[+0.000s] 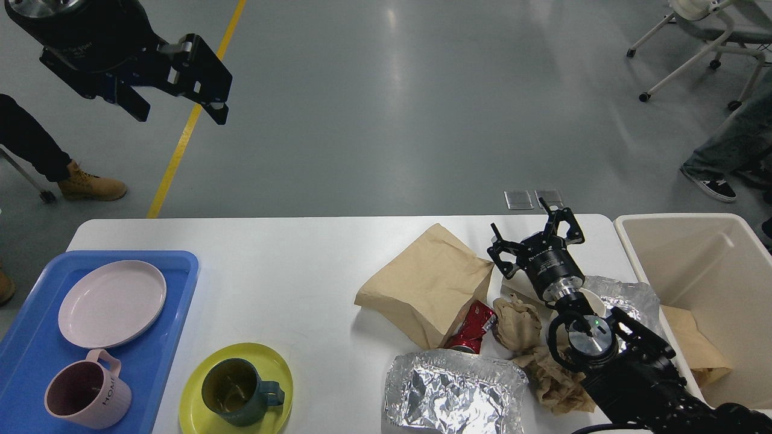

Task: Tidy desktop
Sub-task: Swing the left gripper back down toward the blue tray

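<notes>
Hovering empty, jaws spread, right gripper (534, 232) above desktop (289, 283); left gripper (181, 102) raised, open.

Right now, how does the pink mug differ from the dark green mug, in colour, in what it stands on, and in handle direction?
The pink mug is pale pink with lettering on its side; the dark green mug is dark and plain. The pink mug stands on the blue tray, beside a pink plate; the green mug stands on a yellow plate on the desktop. The pink mug's handle points away from the robot, the green mug's to the right. Both are upright.
</notes>
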Controlling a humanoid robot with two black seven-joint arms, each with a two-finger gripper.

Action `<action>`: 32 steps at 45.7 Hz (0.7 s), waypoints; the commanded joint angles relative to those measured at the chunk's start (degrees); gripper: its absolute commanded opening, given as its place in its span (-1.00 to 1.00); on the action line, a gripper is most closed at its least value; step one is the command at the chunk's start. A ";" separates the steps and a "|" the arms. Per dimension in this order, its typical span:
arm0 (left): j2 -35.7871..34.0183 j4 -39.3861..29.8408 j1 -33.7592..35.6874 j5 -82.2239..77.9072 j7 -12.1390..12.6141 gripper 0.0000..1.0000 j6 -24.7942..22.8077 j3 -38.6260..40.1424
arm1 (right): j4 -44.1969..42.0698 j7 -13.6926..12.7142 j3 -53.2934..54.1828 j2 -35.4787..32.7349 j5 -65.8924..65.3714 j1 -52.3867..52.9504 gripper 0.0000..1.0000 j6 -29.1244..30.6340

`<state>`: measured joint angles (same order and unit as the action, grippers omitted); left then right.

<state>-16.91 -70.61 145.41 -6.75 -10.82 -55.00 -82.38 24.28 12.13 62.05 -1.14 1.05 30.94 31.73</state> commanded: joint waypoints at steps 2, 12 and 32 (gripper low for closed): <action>0.13 -1.72 0.40 -0.02 -0.07 0.92 0.00 0.38 | -0.02 0.00 0.00 0.00 0.00 0.09 1.00 0.00; -0.40 -2.25 6.55 0.07 -0.16 0.92 0.00 0.38 | -0.02 0.00 0.00 0.00 0.00 0.00 1.00 0.00; 2.59 -2.08 13.06 0.07 -0.69 0.92 0.00 1.08 | -0.02 0.00 0.00 0.00 0.00 0.00 1.00 0.00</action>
<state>-14.88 -72.62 158.28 -6.68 -11.26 -55.00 -81.56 24.29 12.13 62.05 -1.15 1.05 30.94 31.73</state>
